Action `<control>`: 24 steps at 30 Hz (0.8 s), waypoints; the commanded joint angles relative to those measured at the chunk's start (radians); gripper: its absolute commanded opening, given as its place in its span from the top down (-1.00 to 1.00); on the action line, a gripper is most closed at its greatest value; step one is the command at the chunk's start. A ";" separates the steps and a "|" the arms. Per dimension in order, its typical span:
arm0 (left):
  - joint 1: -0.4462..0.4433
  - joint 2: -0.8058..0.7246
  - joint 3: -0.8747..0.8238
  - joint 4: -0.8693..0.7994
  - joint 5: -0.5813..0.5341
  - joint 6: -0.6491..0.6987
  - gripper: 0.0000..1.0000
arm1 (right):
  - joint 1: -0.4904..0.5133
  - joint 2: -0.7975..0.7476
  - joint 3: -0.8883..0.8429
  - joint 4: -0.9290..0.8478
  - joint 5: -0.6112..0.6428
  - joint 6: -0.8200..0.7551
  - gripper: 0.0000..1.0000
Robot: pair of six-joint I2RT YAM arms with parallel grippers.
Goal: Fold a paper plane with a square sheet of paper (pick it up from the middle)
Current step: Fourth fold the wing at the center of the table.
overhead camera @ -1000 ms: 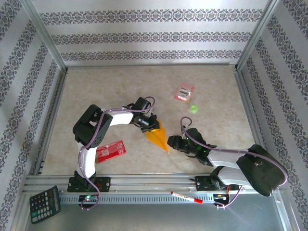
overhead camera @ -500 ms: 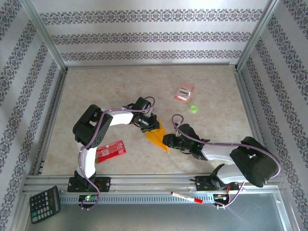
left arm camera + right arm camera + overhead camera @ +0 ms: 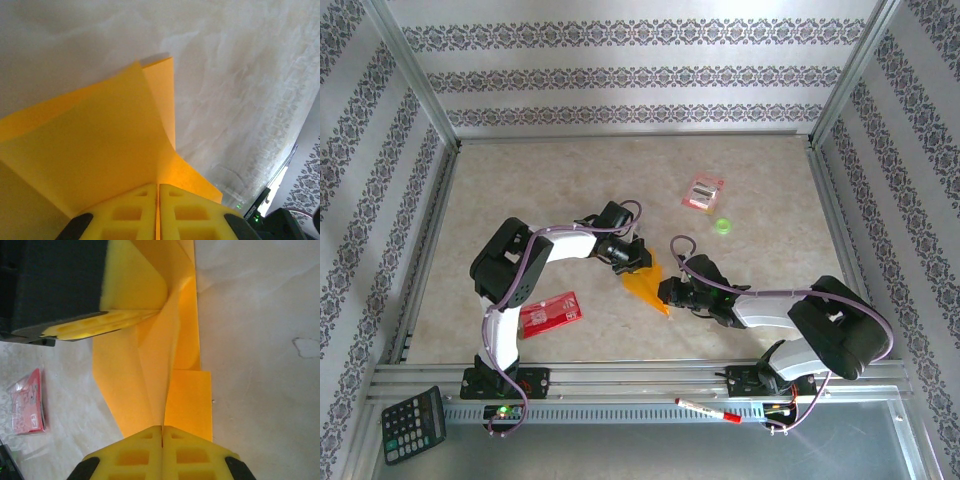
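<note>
The orange-yellow sheet of paper (image 3: 646,285) is folded into a pointed plane shape with a raised centre ridge and sits in the middle of the table. My left gripper (image 3: 633,263) is shut on its far end; in the left wrist view the yellow pads (image 3: 130,210) pinch the paper (image 3: 95,150) at the ridge. My right gripper (image 3: 667,293) is shut on the near end, with its pads (image 3: 192,452) closed on the ridge of the paper (image 3: 135,375). The left gripper (image 3: 125,320) also appears at the top of the right wrist view.
A red packet (image 3: 551,310) lies left of the paper, near the left arm's base. A pink-and-white packet (image 3: 702,192) and a small green object (image 3: 722,226) lie at the back right. A calculator (image 3: 413,424) and a marker (image 3: 708,411) rest by the front rail.
The right arm has reached left to the paper's near end and shut its gripper on the ridge. The left gripper has kept its hold and place.
</note>
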 commanded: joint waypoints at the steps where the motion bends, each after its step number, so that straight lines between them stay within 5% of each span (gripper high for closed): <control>1: 0.013 -0.056 -0.011 -0.006 0.021 -0.002 0.77 | 0.018 0.006 -0.007 0.020 0.026 0.007 1.00; 24: 0.015 -0.067 -0.048 0.104 0.044 -0.073 0.70 | 0.026 0.027 -0.008 0.028 0.049 0.032 1.00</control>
